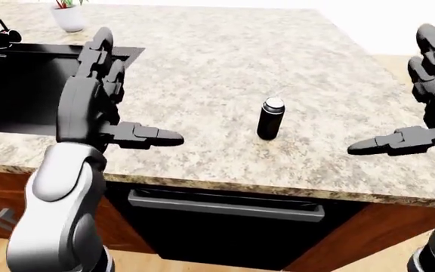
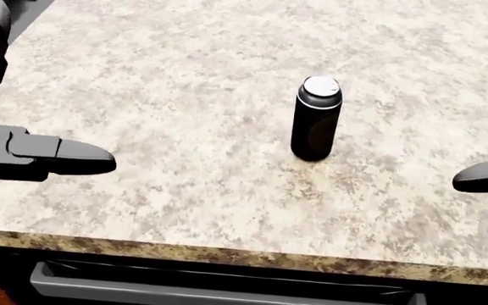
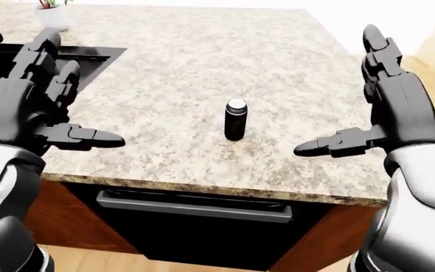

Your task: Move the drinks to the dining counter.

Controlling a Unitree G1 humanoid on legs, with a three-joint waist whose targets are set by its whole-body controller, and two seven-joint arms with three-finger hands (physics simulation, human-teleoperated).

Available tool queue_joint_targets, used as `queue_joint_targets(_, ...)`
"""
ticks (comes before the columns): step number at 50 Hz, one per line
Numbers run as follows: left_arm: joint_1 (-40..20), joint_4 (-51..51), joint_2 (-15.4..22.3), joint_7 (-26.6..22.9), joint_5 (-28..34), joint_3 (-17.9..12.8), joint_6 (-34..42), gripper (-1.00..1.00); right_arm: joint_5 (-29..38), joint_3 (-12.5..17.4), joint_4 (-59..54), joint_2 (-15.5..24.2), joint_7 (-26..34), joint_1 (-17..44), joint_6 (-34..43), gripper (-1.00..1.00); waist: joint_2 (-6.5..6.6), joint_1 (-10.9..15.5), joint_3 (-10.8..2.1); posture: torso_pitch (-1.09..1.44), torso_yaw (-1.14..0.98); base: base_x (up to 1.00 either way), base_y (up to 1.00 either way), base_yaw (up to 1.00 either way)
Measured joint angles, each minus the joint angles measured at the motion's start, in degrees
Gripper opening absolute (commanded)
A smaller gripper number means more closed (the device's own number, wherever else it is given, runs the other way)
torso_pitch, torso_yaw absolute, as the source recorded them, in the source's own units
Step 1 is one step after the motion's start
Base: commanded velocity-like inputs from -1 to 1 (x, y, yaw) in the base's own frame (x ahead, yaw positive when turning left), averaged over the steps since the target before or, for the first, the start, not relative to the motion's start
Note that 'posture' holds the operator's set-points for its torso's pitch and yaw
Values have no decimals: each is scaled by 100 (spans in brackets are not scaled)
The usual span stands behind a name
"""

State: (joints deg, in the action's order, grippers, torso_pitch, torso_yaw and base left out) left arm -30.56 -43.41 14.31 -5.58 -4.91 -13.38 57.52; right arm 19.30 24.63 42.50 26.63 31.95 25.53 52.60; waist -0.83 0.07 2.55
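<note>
A slim black drink can with a silver top (image 2: 316,121) stands upright on the speckled beige granite surface (image 1: 202,73), near the surface's lower edge in both eye views and roughly midway between the two hands. Its top appears closed; what is inside cannot be told. No label or writing can be read on its dark side.

The right hand (image 3: 368,96) is released: its fingers (image 3: 380,48) point up and its thumb juts sideways toward the can, with a clear stretch of bare surface between thumb tip and can. It holds nothing and touches nothing. In the head view only the tip of that thumb shows at the right edge.

The left hand (image 1: 100,96) is likewise spread wide, fingers raised and thumb pointing toward the can, well apart from it and holding nothing.

At the upper left of the eye views a black sink basin (image 1: 14,85) is set into the surface; its contents cannot be made out. Beyond it, by the top edge, stands a small white pot with a plant (image 1: 68,16). Below the surface's edge sits a black appliance front with a long grey handle (image 1: 225,207), flanked by reddish-brown wooden cabinets (image 1: 331,238), over a pale wooden floor (image 1: 202,266).
</note>
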Motion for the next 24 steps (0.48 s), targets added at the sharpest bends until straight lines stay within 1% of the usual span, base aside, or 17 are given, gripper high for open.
queue_joint_targets(3,217,-161,54,57,-140,-102,-63,100,-392,404,467,48,-196,-92,25,100,-13,8,-17,0,0,0,0,0)
queue_joint_targets(5,305,-139,80,83,-283,-231,-102,100,-768,809,572,51,-407,-158,-90,100,-33,12,-18,0,0,0,0,0)
queue_joint_targets(9,618,-128,184,207,-530,-552,-243,100,-1776,1683,385,71,-1089,-523,-637,100,-59,5,-4,0,0,0,0,0)
queue_joint_targets(10,707,-154,221,232,-589,-635,-264,100,-1997,1841,265,100,-1303,-669,-812,100,-64,4,4,0,0,0,0,0)
queue_joint_targets(12,856,-272,316,279,-685,-778,-240,100,-2383,2030,7,93,-1676,-977,-1239,100,-75,-5,22,0,0,0,0,0)
queue_joint_targets(14,953,-529,368,297,-821,-951,-115,100,-2951,2385,-78,91,-1929,-1223,-1500,100,-61,8,53,0,0,0,0,0)
queue_joint_targets(16,1002,-823,413,322,-1028,-1229,39,100,-3549,2836,-35,205,-2138,-1475,-1645,100,-46,21,66,0,0,0,0,0)
queue_joint_targets(17,1060,-938,447,343,-1128,-1391,64,100,-3774,3000,-8,263,-2235,-1593,-1726,100,-42,13,60,0,0,0,0,0)
queue_joint_targets(20,1380,-1020,551,336,-1471,-2031,-45,100,-4235,3302,72,241,-2421,-1909,-2063,100,-37,-15,44,0,0,0,0,0)
queue_joint_targets(24,1700,-846,733,402,-1950,-2780,-113,100,-4841,3628,72,123,-2684,-2137,-2359,100,-42,-4,73,0,0,0,0,0)
